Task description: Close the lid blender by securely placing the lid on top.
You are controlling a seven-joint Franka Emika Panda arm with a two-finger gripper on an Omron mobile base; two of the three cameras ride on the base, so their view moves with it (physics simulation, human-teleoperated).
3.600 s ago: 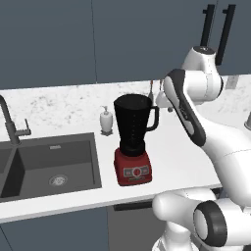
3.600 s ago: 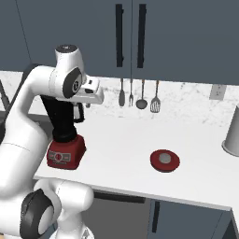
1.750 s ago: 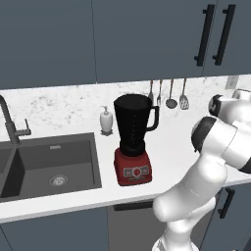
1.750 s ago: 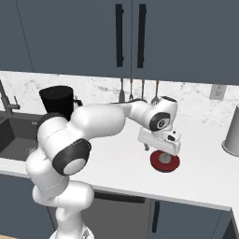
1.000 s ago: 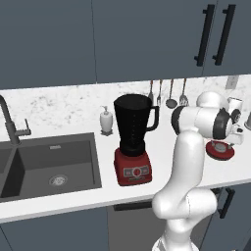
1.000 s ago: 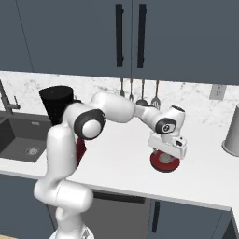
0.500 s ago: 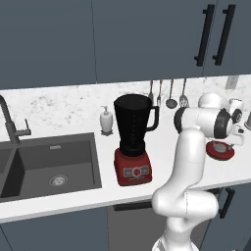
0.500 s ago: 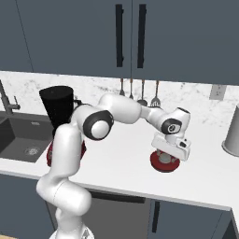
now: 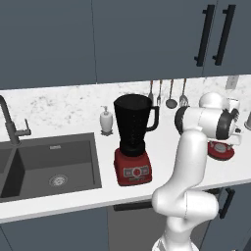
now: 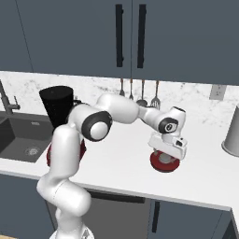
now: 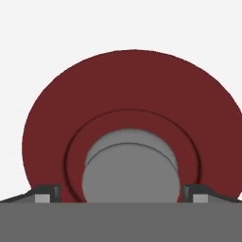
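The claw (image 11: 121, 196), spread wide, hangs just above the red lid (image 11: 130, 99) on the white desk (image 10: 196, 179), fingertips (image 11: 47, 194) flanking its grey centre cap (image 11: 130, 165). Lower squarely, then pinch the cap.

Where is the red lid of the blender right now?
The lid lies flat on the white counter, far to the right of the blender, directly under the robot's claw.

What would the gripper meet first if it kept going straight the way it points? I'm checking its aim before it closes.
Probably the grey centre cap of the lid, which sits between the open fingertips of the gripper; remaining depth is unclear.
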